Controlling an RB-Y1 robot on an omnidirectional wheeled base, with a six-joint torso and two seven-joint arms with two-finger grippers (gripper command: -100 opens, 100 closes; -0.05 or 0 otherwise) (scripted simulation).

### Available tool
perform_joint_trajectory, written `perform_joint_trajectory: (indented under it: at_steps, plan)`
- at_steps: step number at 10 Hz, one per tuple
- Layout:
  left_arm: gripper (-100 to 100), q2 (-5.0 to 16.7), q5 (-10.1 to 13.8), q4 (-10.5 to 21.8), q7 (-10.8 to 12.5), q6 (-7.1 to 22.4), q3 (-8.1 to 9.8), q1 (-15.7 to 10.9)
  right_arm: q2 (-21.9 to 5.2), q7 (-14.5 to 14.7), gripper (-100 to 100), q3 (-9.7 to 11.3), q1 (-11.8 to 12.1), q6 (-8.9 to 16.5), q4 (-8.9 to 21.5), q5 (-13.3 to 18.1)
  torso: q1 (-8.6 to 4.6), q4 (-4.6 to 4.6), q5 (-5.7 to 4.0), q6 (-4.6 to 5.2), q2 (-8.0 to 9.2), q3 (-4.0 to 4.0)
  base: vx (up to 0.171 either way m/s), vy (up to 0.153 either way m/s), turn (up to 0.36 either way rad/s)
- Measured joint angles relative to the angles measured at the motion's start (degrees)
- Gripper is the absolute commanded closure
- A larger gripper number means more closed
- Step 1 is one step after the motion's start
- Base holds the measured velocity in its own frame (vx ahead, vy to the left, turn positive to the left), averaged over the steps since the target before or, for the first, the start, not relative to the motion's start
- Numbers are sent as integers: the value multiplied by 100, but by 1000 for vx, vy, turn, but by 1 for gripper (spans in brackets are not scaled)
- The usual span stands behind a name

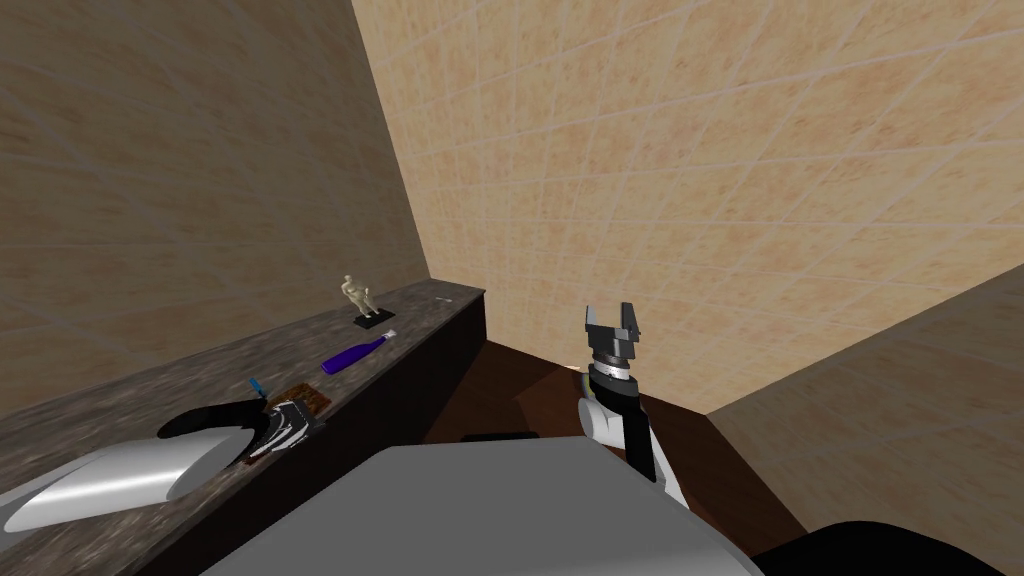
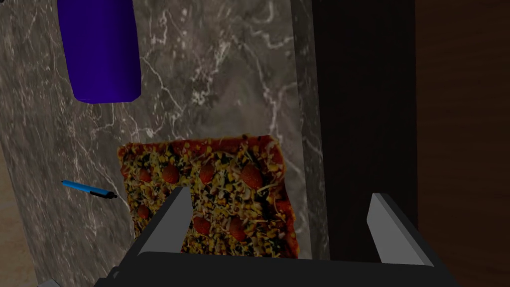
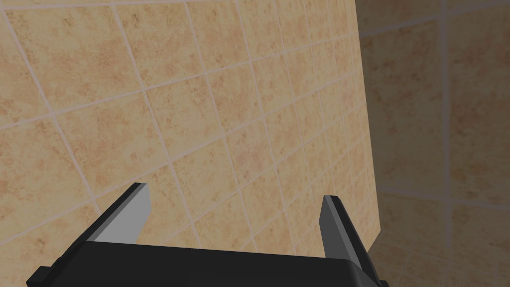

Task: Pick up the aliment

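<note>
The aliment is a rectangular slab of pizza [image 2: 209,194] with red slices and shredded topping, lying flat on the dark marbled counter [image 2: 209,74] near its front edge. In the head view it is a small brown patch [image 1: 310,398]. My left gripper [image 2: 281,224] hovers open just above it: one finger [image 2: 172,219] is over the pizza, the other [image 2: 391,229] hangs past the counter's front edge. The head view shows that gripper [image 1: 285,425] pointing down at the counter. My right gripper [image 1: 612,318] is raised in mid-air away from the counter, open [image 3: 236,219] and holding nothing.
A purple bottle [image 2: 99,50] lies on its side beyond the pizza, and a blue pen [image 2: 88,189] rests beside it towards the wall. Farther along the counter stands a pale figurine [image 1: 356,297] on a black base. Tiled walls enclose the corner; the floor is dark brown.
</note>
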Motion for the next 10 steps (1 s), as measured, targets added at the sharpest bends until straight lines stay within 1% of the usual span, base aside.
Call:
perform_joint_trajectory:
  at_steps: [1,3,5,6,7,10]
  plan:
    - [-100,71,-1,36,182,201,9,-3,0,0,0,0,0,0,0,0,-2,-1,0,0,-3,-2,20,-24,-8]
    - [-100,252,141,292,335,417,-13,-92,0,0,0,0,0,0,0,0,1,0,0,0,1,1,18,-32,-38]
    - [-100,420,291,419,506,637,57,-22,0,0,0,0,0,0,0,0,0,1,0,-1,3,1,12,-19,-8]
    - [0,429,300,426,519,659,61,-22,0,0,0,0,0,0,0,0,5,1,2,-1,6,3,0,0,0]
    - [-100,428,299,425,517,656,60,-22,0,0,0,0,0,0,0,0,9,2,3,-1,8,5,17,15,-37]
    - [-100,152,148,711,328,479,-29,-134,-1,0,0,-1,0,0,0,0,25,-1,7,-2,-4,-2,31,28,-22]
